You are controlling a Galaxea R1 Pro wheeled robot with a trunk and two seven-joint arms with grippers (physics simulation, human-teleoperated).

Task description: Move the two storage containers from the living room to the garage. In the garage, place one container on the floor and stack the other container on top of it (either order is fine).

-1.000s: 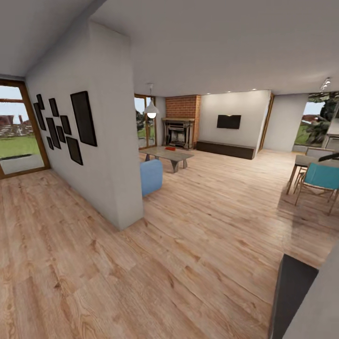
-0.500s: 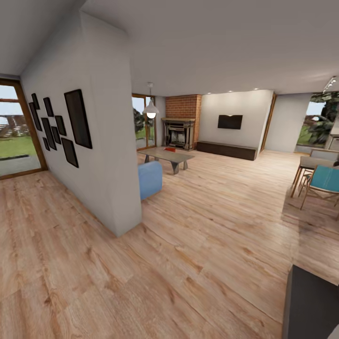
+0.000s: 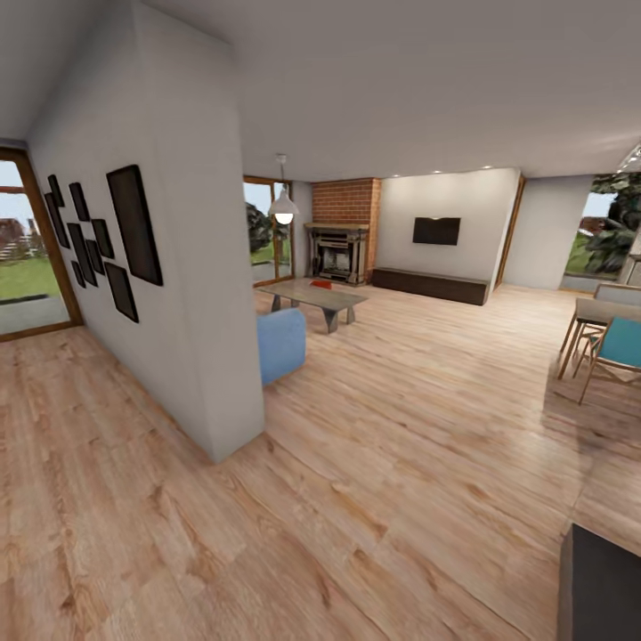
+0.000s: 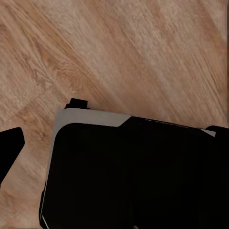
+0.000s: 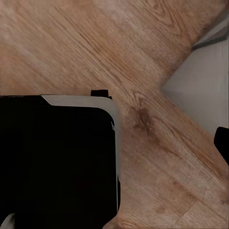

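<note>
Wrist views give you dark robot body over light wood planks (image 4: 143,57); whether either pincer is released or clenched, you cannot tell. Farther out, the grey partition wall (image 3: 191,267) stands near left, the blue sofa (image 3: 281,343) behind it. A small red shape on the far coffee worktop (image 3: 313,295) may be a container. Steer too tight and you'd likely clip that wall corner.

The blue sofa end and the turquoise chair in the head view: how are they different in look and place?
The blue rounded sofa end is padded, with no frame showing, and stands partly hidden behind the white wall with black picture frames. The turquoise chair has thin light wooden legs and stands at the right edge, beside a table. The chair's colour is greener, the sofa's paler. Both stand on the light wood plank floor.
</note>
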